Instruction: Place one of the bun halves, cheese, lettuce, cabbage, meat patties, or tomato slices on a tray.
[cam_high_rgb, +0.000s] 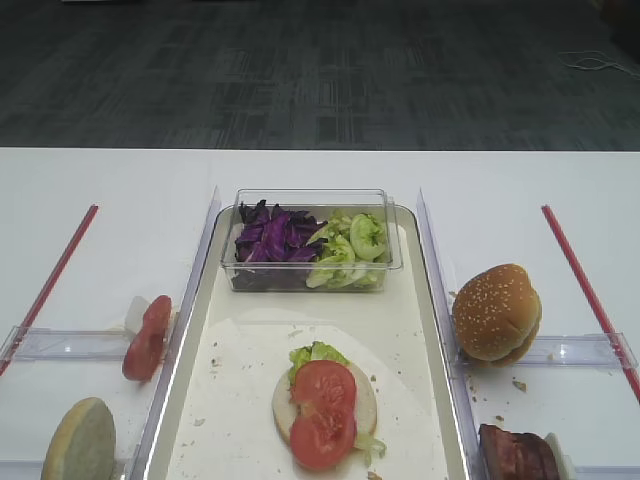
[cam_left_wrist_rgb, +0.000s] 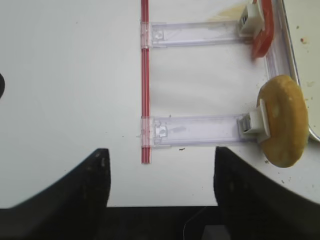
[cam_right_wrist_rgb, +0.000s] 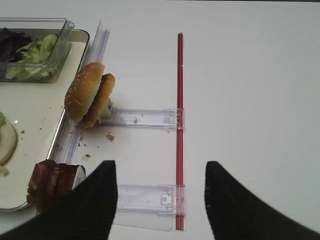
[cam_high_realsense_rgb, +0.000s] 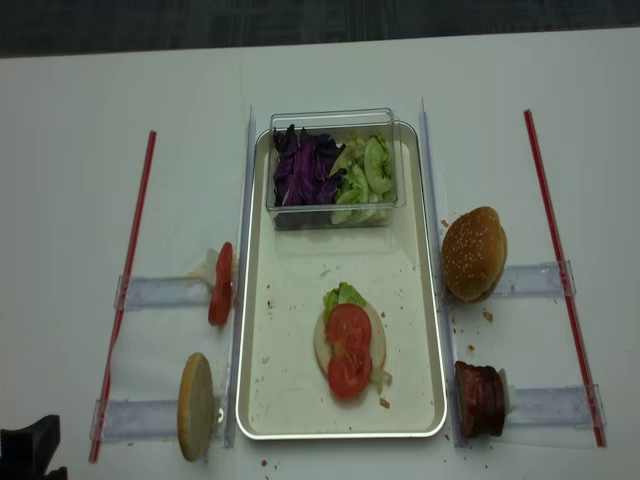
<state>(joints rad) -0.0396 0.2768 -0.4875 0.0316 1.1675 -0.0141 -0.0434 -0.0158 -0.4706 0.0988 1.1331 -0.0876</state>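
The tray lies in the middle. On it rests a bun half with lettuce under two tomato slices. Left of the tray, a tomato slice and a bun half stand on edge in clear holders. To the right stand a sesame bun and meat patties. My left gripper hangs open over bare table near the front edge, left of that bun half. My right gripper is open, empty, nearer the front than the meat patties.
A clear plastic box at the tray's far end holds purple cabbage and green lettuce. Red strips with clear cross rails flank the tray. Crumbs dot the tray and table.
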